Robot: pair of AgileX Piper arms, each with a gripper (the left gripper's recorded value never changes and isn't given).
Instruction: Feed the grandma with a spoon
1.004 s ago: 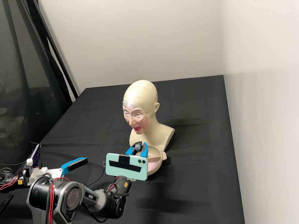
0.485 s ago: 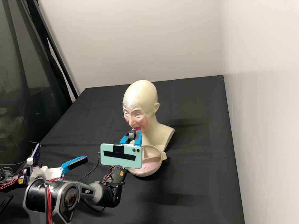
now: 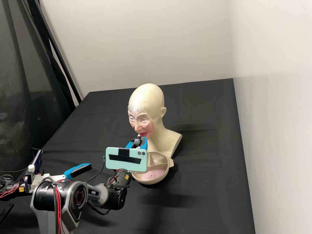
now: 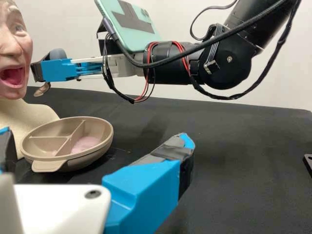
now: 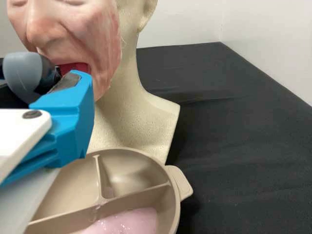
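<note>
Your right gripper (image 3: 137, 143) has risen with the spoon (image 5: 24, 73) out of the bowl (image 3: 164, 171), which now lies below it; the grandma head (image 3: 147, 107) now sits just ahead of the gripper.

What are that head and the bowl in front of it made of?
The head is likely painted rubber or soft plastic, going by the faint sheen on its face; its bust looks matte and grainy. The bowl seems smooth beige plastic, with moulded dividers.
</note>
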